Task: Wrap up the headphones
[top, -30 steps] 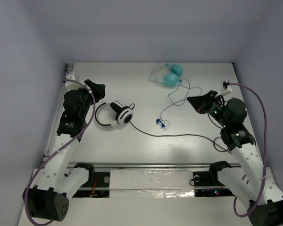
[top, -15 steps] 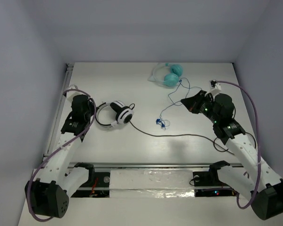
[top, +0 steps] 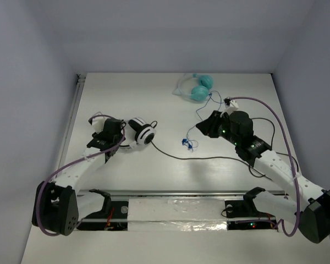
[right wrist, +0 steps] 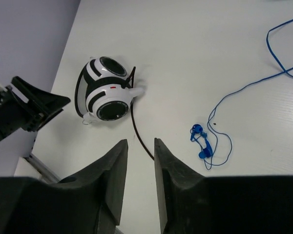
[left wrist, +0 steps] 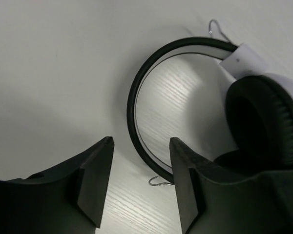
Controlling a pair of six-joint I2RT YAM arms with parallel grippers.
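The white-and-black headphones (top: 141, 132) lie left of centre, earcups stacked, striped cups clear in the right wrist view (right wrist: 107, 92). Their thin black cable (top: 209, 158) trails right across the table. My left gripper (top: 120, 138) is at the black headband, which it partly covers from above. In the left wrist view the headband (left wrist: 132, 97) arcs across the gap of the open left gripper (left wrist: 141, 146), untouched, beside a black ear pad (left wrist: 263, 122). My right gripper (top: 210, 123) hovers right of centre, open. In its own view the right gripper (right wrist: 140, 144) frames the cable (right wrist: 136, 127) below, nothing held.
Small teal headphones (top: 196, 88) lie at the back, a blue cord (top: 209, 107) running down to blue earbuds (top: 188, 144) near the table's middle. The black cable ends in loops (top: 258, 165) under my right arm. A rail (top: 72, 126) edges the left side.
My left arm has swung down onto the headband. My right arm has moved left toward the middle. Both grippers, shut half a second ago, now stand open.
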